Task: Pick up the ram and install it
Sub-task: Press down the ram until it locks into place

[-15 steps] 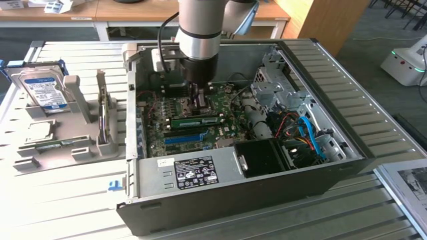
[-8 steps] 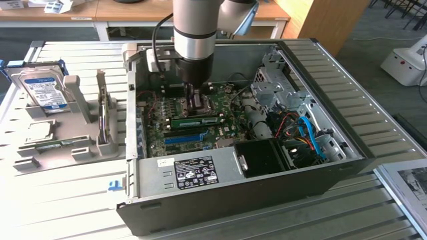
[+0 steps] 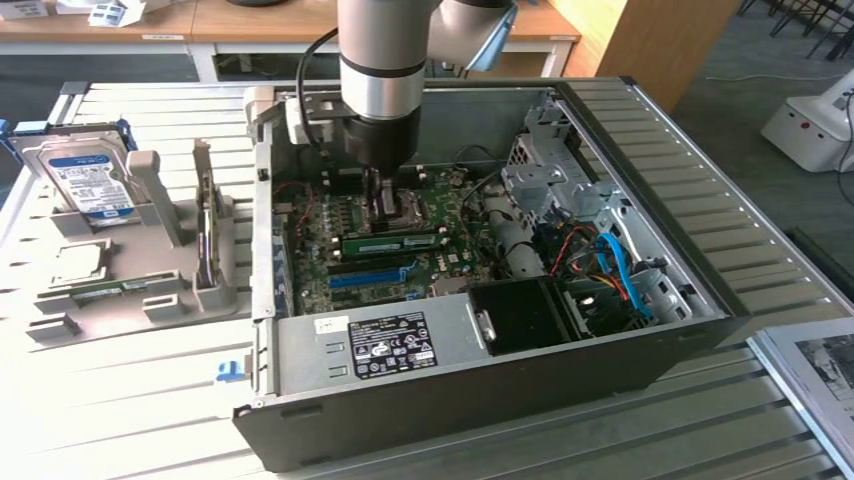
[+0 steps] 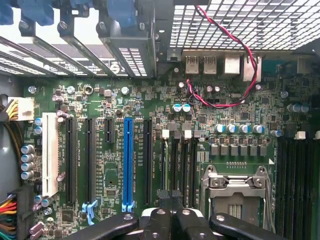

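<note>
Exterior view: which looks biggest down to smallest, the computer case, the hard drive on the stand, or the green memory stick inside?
1. Computer case
2. Hard drive
3. Memory stick, thinnest by far; it lies deeper in the case, but the order is clear.

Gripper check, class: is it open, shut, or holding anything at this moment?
Gripper: shut, fingers together, hanging low over the motherboard inside the computer case; whether it holds anything cannot be told.

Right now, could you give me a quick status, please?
Tool shut, down inside the case. Ram on edge at the motherboard, just under the tool; grip unclear. Nothing blocking.
</note>
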`<state>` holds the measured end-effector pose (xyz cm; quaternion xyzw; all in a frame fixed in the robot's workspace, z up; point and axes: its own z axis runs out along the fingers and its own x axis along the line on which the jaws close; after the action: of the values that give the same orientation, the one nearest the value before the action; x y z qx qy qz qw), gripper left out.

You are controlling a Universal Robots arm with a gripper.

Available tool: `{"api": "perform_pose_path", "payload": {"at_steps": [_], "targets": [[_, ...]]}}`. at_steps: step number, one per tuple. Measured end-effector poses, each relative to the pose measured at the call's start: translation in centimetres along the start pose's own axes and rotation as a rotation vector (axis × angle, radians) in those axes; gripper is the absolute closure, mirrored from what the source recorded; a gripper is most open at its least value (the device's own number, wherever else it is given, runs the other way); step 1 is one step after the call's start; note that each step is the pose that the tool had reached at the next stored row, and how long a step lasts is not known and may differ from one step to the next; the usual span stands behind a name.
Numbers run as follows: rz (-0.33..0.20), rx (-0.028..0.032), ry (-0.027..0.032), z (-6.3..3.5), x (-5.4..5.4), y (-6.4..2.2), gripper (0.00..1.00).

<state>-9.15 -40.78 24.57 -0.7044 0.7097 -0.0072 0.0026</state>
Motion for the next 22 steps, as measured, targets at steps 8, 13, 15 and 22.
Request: {"api": "perform_pose_path", "payload": {"at_steps": [8, 13, 15, 22], "targets": [[0.000, 0.0000, -0.0001, 0.69, 0.0, 0.01, 0.90], [0.000, -0.0001, -0.0002, 0.91, 0.0, 0.02, 0.90], [0.000, -0.0001, -0.0003, 0.91, 0.0, 0.02, 0.90], [0.000, 0.0000, -0.0005, 1.11, 0.0, 0.02, 0.90]]}}
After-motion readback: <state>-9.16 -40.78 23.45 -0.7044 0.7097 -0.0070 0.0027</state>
